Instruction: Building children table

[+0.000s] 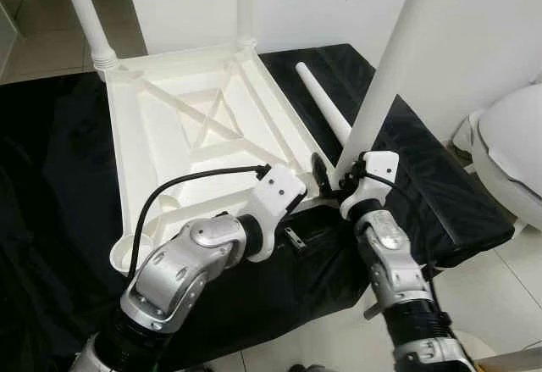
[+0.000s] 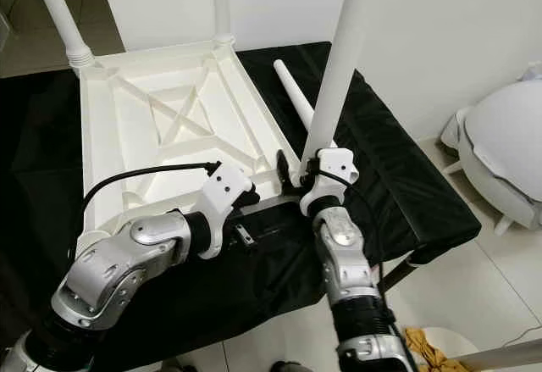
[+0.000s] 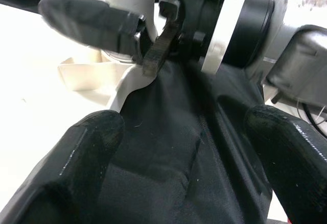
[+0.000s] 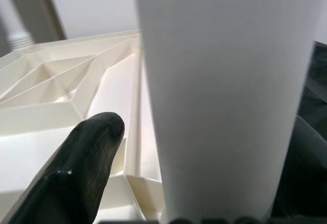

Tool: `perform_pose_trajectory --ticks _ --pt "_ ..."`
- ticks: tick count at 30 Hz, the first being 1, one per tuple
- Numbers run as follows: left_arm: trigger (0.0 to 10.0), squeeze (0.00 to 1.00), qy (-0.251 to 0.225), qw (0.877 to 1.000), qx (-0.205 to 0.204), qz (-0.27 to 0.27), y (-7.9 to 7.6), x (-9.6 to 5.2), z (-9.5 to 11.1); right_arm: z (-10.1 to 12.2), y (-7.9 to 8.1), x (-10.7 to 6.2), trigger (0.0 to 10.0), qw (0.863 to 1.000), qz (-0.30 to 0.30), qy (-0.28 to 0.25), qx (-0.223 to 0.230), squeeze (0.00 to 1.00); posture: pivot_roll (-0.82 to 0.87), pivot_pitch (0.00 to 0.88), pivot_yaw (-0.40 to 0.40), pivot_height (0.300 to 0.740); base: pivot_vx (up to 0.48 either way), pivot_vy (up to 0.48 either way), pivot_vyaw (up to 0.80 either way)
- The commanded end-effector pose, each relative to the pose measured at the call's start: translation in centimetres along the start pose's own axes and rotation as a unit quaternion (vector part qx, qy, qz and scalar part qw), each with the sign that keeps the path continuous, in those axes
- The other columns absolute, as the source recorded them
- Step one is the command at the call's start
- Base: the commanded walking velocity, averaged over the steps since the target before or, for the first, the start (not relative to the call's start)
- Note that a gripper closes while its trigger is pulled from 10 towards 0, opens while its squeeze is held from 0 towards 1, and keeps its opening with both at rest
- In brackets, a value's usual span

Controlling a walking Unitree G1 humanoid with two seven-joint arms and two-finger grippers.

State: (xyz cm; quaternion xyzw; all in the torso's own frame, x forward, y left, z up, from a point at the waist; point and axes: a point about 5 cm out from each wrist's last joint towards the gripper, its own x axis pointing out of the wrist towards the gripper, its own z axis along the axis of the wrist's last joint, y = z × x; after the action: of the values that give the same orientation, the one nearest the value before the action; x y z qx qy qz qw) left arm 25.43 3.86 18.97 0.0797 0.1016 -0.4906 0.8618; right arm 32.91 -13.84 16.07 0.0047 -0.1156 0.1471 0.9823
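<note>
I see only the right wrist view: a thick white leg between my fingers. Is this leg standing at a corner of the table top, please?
Observer: Yes. The leg stands upright between the right hand's open fingers, at the near right corner of the upturned table top.
Operator: How many other legs are standing?
Observer: Two: the far left leg and the far right leg, one at each far corner.
Operator: Where is the last one?
Observer: A loose leg lies on the black cloth, beside the table top.
</note>
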Motion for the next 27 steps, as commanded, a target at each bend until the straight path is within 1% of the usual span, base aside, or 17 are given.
perform_pose_trajectory --ticks 1,2,5,6,9,10,11,17,18,19,20,21,22,24,27 --pt "10.0 0.00 0.004 1.000 -0.001 -0.012 -0.3 0.1 -0.3 -0.1 0.1 -0.1 10.0 1.000 0.027 0.006 0.002 0.00 -0.03 0.082 0.002 0.740 0.000 0.000 0.00" --pt "10.0 0.00 0.004 1.000 -0.001 -0.012 -0.3 0.1 -0.3 -0.1 0.1 -0.1 10.0 1.000 0.027 0.006 0.002 0.00 -0.03 0.082 0.002 0.740 0.000 0.000 0.00" --pt "10.0 0.00 0.005 1.000 -0.001 -0.012 -0.3 0.1 -0.3 0.0 -0.6 -0.1 10.0 0.998 0.066 0.011 -0.017 0.00 -0.03 0.078 0.001 0.740 0.000 0.000 0.00" --pt "10.0 0.00 0.005 1.000 -0.001 -0.012 -0.3 0.1 -0.3 0.0 -0.6 -0.1 10.0 0.998 0.066 0.011 -0.017 0.00 -0.03 0.078 0.001 0.740 0.000 0.000 0.00" --pt "10.0 0.00 0.006 1.000 0.000 -0.012 -0.3 0.1 -0.3 0.1 -1.7 -0.1 10.0 0.994 0.098 0.022 -0.035 0.00 -0.03 0.076 0.002 0.740 0.000 0.000 0.00" --pt "10.0 0.00 0.006 1.000 0.000 -0.012 -0.3 0.1 -0.3 0.1 -1.7 -0.1 10.0 0.994 0.098 0.022 -0.035 0.00 -0.03 0.076 0.002 0.740 0.000 0.000 0.00" --pt "10.0 0.00 0.006 1.000 0.000 -0.012 -0.3 0.1 -0.3 0.0 -2.2 -0.1 10.0 0.992 0.115 0.031 -0.041 0.00 -0.03 0.076 0.000 0.740 0.000 0.000 0.00" --pt "10.0 0.00 0.005 1.000 0.001 -0.010 -0.2 0.0 -0.2 -0.3 -3.0 -0.2 10.0 0.988 0.141 0.048 -0.050 0.00 -0.02 0.077 -0.001 0.740 0.000 0.000 0.00" --pt "10.0 0.00 0.005 1.000 0.001 -0.010 -0.2 0.0 -0.2 -0.3 -3.1 -0.3 9.8 0.987 0.145 0.048 -0.052 0.00 -0.02 0.077 -0.001 0.740 0.000 0.000 0.00" --pt "10.0 0.00 0.005 1.000 0.001 -0.010 -0.2 0.0 -0.2 -0.4 -3.3 -0.3 4.1 0.986 0.150 0.051 -0.054 0.00 -0.03 0.082 0.001 0.740 0.000 0.000 0.00" --pt "10.0 0.00 0.005 1.000 0.001 -0.010 -0.2 0.0 -0.2 -0.4 -3.5 -0.3 3.1 0.985 0.156 0.053 -0.052 0.00 -0.03 0.086 0.001 0.740 0.000 0.000 0.00" --pt "10.0 0.00 0.005 1.000 0.001 -0.010 -0.2 0.0 -0.2 -0.4 -3.5 -0.3 3.1 0.985 0.156 0.053 -0.052 0.00 -0.03 0.086 0.001 0.740 0.000 0.000 0.00" --pt "10.0 0.00 0.005 1.000 0.001 -0.010 -0.2 0.0 -0.2 -0.5 -3.6 -0.4 0.1 0.984 0.162 0.054 -0.048 0.00 -0.03 0.086 0.001 0.740 0.000 0.000 0.00" --pt "10.0 0.00 0.005 1.000 0.001 -0.010 -0.2 0.0 -0.2 -0.5 -3.6 -0.4 0.1 0.984 0.162 0.054 -0.048 0.00 -0.03 0.086 0.001 0.740 0.000 0.000 0.00" --pt "10.0 0.00 0.006 1.000 0.001 -0.009 -0.2 -0.1 -0.1 -0.6 -3.7 -0.5 0.0 0.981 0.177 0.060 -0.043 0.00 -0.02 0.094 0.001 0.740 0.000 0.000 0.00"
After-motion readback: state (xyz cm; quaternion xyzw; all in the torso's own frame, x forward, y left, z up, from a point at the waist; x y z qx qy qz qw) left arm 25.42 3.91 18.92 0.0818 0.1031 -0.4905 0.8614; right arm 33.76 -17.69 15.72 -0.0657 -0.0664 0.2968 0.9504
